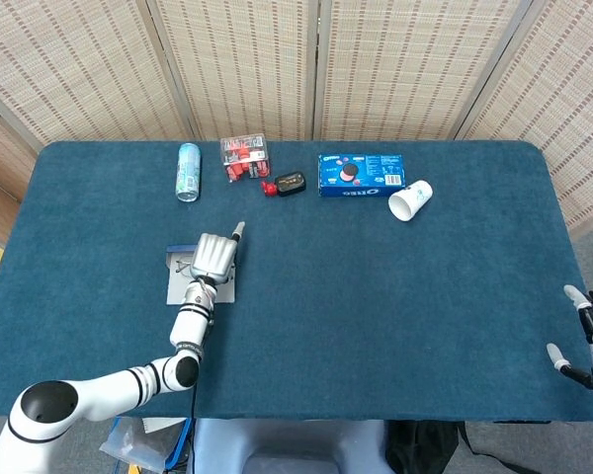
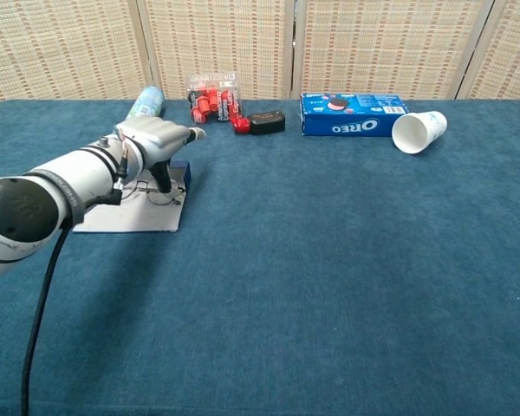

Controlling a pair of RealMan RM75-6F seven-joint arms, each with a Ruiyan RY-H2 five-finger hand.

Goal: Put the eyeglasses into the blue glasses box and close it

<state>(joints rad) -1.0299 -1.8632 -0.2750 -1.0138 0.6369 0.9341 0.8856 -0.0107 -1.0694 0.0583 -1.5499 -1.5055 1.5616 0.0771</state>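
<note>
Thin wire-framed eyeglasses (image 2: 146, 192) lie on a flat white sheet (image 2: 126, 217) at the table's left. A low blue glasses box (image 2: 181, 172) shows at the sheet's far right corner, mostly hidden behind my left hand. My left hand (image 2: 155, 137) hovers over the glasses with one finger stretched toward the red pack and its thumb (image 2: 163, 178) pointing down beside the frame; nothing is plainly gripped. From the head view the same hand (image 1: 215, 255) covers the sheet (image 1: 183, 287) and most of the glasses (image 1: 184, 265). My right hand (image 1: 585, 336) hangs at the table's near right edge, fingers apart, holding nothing.
Along the far edge lie a tipped can (image 1: 188, 171), a clear pack of red items (image 1: 244, 153), a small black and red object (image 1: 288, 183), a blue Oreo box (image 1: 361, 173) and a white paper cup (image 1: 410, 199) on its side.
</note>
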